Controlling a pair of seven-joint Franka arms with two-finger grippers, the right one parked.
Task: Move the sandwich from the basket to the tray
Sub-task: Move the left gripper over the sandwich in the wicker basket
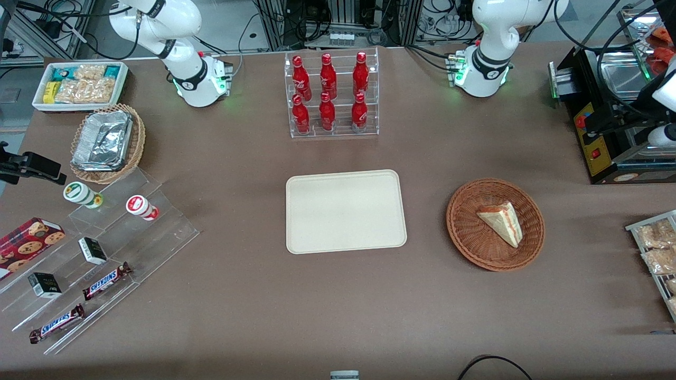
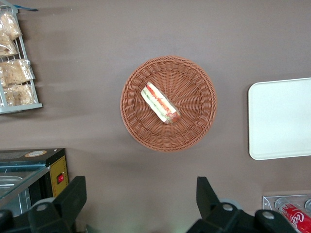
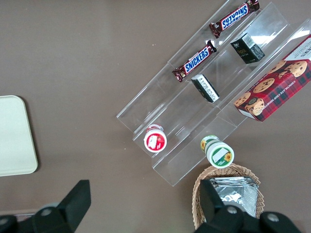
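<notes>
Brown matte table (image 1: 338,306) is seen carrying everything. Flat cream-beige rectangular tray (image 1: 346,211) is laid near the middle; round reddish-brown woven wicker basket (image 1: 495,224) is set beside it, toward the working arm's end, apart from it. Clear acrylic rack of red bottles (image 1: 331,95) is placed farther from the front camera than the tray. Toward the parked arm's end: clear stepped acrylic display (image 1: 105,253), tan wicker basket with foil containers (image 1: 107,142), white bin of snack packets (image 1: 80,84). Left arm's gripper (image 2: 141,204) is held above bare table near the basket, fingers spread wide.
</notes>
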